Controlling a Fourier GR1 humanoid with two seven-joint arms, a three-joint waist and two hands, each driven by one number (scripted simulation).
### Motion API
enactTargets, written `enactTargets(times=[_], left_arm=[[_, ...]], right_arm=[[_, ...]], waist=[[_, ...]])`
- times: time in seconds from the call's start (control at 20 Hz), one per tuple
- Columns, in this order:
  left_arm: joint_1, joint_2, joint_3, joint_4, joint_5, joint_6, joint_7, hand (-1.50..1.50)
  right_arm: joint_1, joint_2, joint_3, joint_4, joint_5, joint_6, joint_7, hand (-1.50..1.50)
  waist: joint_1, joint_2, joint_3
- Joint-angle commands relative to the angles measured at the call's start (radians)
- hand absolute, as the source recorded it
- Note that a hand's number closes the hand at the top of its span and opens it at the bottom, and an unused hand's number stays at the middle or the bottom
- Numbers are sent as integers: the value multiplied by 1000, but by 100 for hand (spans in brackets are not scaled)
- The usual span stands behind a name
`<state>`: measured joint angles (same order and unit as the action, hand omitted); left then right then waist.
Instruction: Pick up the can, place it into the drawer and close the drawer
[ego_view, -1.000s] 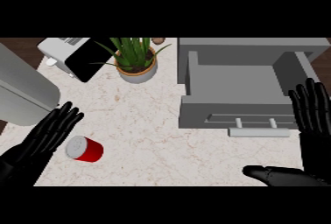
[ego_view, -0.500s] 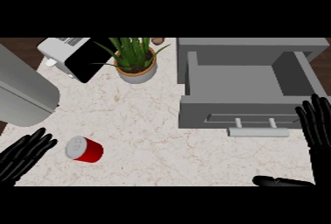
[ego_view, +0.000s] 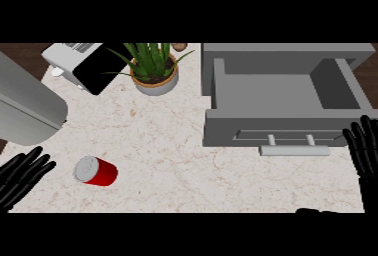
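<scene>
A red can with a grey lid stands upright on the marble counter at the lower left. My left hand shows at the lower left edge, fingers straight, just left of the can and apart from it. The grey drawer stands pulled open at the upper right, its inside bare, with a pale handle on its front. At the right edge my right hand points up with straight fingers, just right of the drawer's front.
A potted green plant stands at the back centre. A white toaster with a black panel sits at the back left. A large grey rounded appliance fills the left side.
Both hands have drawn back toward the lower edge, showing less than before. The can and the drawer have not moved.
</scene>
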<state>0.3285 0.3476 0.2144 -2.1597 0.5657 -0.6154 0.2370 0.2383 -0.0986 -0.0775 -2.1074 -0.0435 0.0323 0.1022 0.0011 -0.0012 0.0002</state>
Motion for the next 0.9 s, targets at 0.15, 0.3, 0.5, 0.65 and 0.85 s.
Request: enactTargets(times=[0.15, 0.3, 0.5, 0.65, 0.85], left_arm=[[-163, 17, 37, 89, 56, 34, 97, -150], [-178, -82, -30, 175, -138, -8, 8, -150], [-190, -98, -4, 253, -186, -64, -58, -150], [-189, -98, 39, 363, -245, -129, -163, -150], [-117, -165, -4, 315, -337, -104, -196, -150]], right_arm=[[13, -31, -68, 2, -55, 66, 4, -150], [-51, -17, -59, 15, -41, 37, 51, -150], [47, -7, -83, -89, -75, 72, 55, -150], [10, 1, -91, 2, -34, 73, -13, -150], [-5, 1, -126, 117, -49, 111, -103, -150]], waist=[[-5, 1, 0], [-4, 2, 0], [-6, 0, -1], [-3, 1, -1], [1, 1, 0]])
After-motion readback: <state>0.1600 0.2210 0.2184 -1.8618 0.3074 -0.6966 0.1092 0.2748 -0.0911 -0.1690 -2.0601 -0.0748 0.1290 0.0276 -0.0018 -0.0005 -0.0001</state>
